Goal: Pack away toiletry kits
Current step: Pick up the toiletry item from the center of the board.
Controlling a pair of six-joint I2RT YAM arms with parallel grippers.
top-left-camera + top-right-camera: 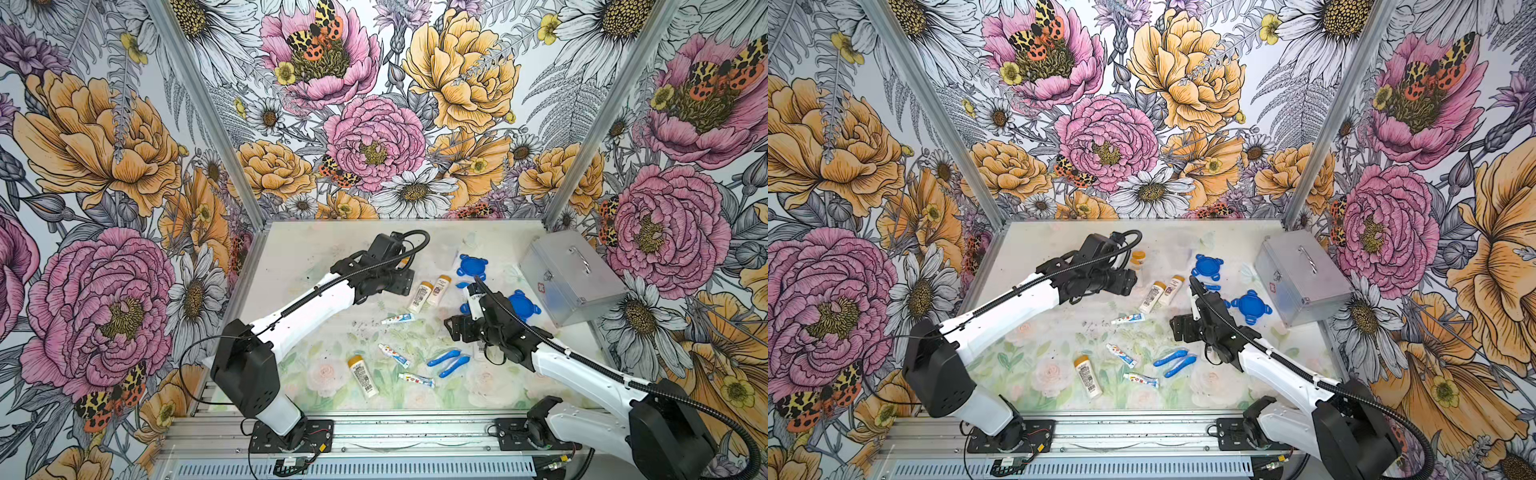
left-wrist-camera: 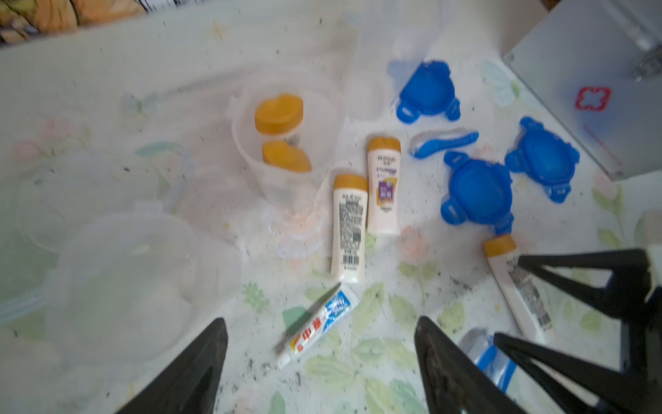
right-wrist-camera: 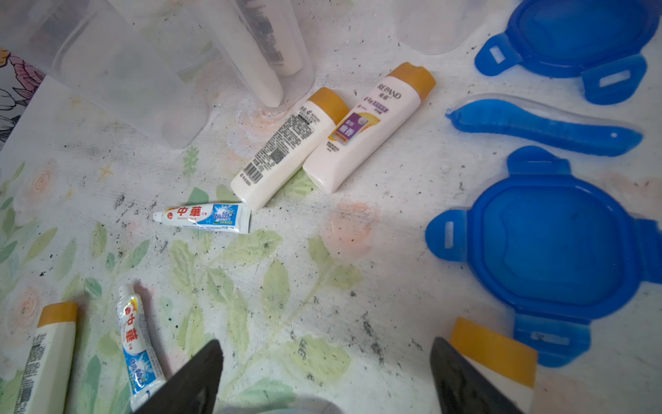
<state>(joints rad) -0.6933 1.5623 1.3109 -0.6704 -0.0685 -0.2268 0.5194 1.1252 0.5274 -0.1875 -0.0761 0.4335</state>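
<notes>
Left jaws spread wide in the left wrist view, nothing between them, raised over a floral-printed tabletop. Below the gap, a small white-blue toothpaste tube flat on the surface. Farther on, an upright clear plastic cup with two small white orange-capped bottles standing inside. Just beside that cup, two more orange-capped bottles flat, side by side and touching.

Right jaws likewise spread, gripping nothing, over the tabletop. Another orange-capped bottle just beside one jaw, partly hidden by it. Three blue four-tab plastic lids loose near the right arm, with a blue toothbrush in clear wrap between two of them.

Nearer the robot's base, in both top views: two further toothpaste tubes, a lone orange-capped bottle and a pair of blue toothbrushes close together. Other clear cups blurred, close to the left arm. Closed silver metal case with a handle at the far right of the tabletop, apart from the loose items.
</notes>
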